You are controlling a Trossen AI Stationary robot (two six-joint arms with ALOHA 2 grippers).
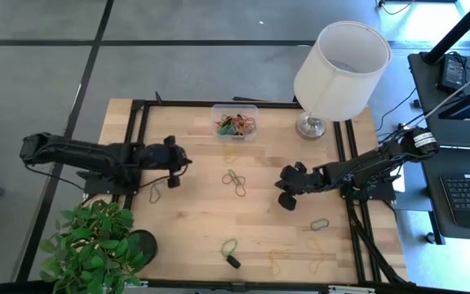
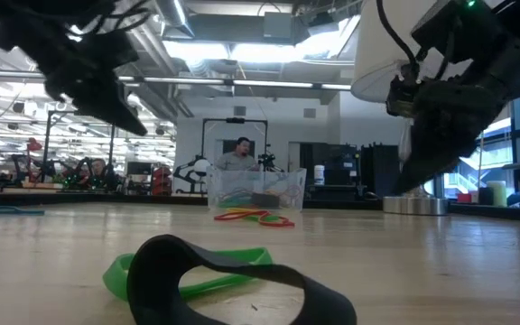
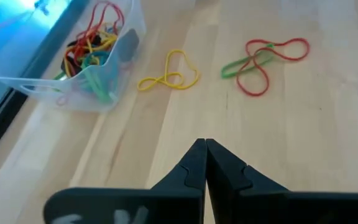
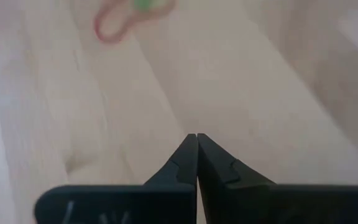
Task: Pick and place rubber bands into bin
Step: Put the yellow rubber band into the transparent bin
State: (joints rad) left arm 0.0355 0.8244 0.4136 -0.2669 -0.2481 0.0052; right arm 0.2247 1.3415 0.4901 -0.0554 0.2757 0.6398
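Rubber bands (image 1: 233, 181) are lying scattered over our desk (image 1: 194, 212), more filling the bin (image 1: 234, 122) by its far edge. We are holding left gripper (image 1: 175, 166) and right gripper (image 1: 286, 187) above mid-desk, both jaws closed, empty.

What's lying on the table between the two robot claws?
In the high view, a tangle of rubber bands lies on the wood between the left gripper and right gripper; a yellow one lies just beyond it, toward the bin.
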